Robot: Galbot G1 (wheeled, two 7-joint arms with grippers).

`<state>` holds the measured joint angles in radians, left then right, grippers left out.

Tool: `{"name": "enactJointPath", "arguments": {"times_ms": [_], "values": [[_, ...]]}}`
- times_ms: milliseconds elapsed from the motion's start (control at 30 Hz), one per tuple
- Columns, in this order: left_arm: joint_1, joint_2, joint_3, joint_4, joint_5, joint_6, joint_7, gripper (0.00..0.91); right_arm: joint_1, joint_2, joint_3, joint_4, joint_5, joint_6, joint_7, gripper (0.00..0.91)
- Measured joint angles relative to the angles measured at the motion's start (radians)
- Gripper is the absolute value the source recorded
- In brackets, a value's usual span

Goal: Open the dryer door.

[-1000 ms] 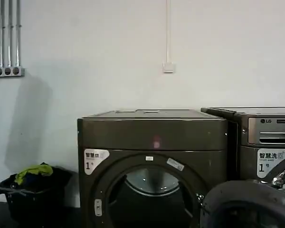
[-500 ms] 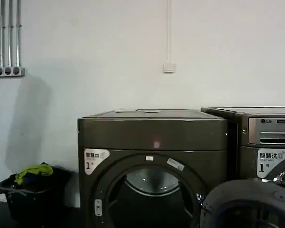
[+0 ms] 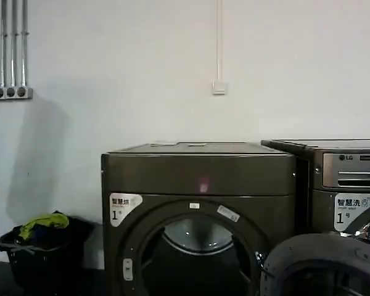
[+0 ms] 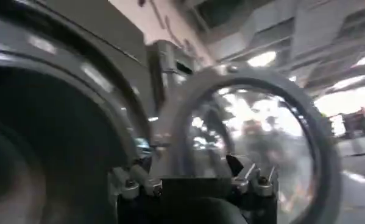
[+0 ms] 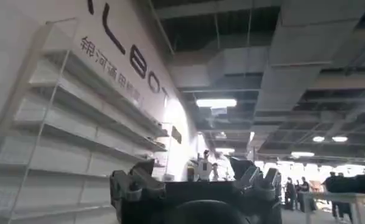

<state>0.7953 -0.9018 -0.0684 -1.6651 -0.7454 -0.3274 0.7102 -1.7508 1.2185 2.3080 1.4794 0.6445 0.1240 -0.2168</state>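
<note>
The door [image 3: 324, 264] has barely shifted this past second (it hangs swung out at the dryer's [image 3: 197, 169] front right), so you look finished. Your left claw [image 4: 193, 182] sits wide and empty beside it, and your right claw [image 5: 194, 182] is wide and idle.

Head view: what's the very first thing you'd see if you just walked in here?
The big dark dryer in the middle against the white wall, its round opening showing the shiny drum inside. Its door hangs swung open at the lower right, in front of the LG machine; the left wrist view shows the door's chrome ring and glass up close, just past the left gripper. A black basket of clothes sits on the floor at the far left.
</note>
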Motion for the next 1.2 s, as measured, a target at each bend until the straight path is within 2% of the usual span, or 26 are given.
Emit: {"name": "enactJointPath", "arguments": {"times_ms": [167,567,733,967,1200], "values": [[0.119,0.084,-0.110,-0.060,0.056,0.023,-0.084,0.907,0.013,-0.013,-0.016,-0.001,-0.003,0.001,-0.001,0.907],[0.312,0.247,-0.320,-0.164,0.006,0.280,-0.352,0.907,0.026,-0.044,-0.036,-0.039,-0.020,0.009,-0.013,0.907],[0.392,0.295,-0.428,-0.215,-0.058,0.461,-0.455,0.907,0.020,-0.053,-0.031,-0.058,-0.020,0.011,-0.015,0.907],[0.486,0.341,-0.553,-0.288,-0.162,0.722,-0.520,0.907,0.012,-0.054,-0.030,-0.070,-0.019,0.014,-0.016,0.907],[0.499,0.393,-0.643,-0.306,-0.267,1.008,-0.637,0.907,0.009,-0.056,-0.029,-0.073,-0.019,0.013,-0.016,0.907]]}}
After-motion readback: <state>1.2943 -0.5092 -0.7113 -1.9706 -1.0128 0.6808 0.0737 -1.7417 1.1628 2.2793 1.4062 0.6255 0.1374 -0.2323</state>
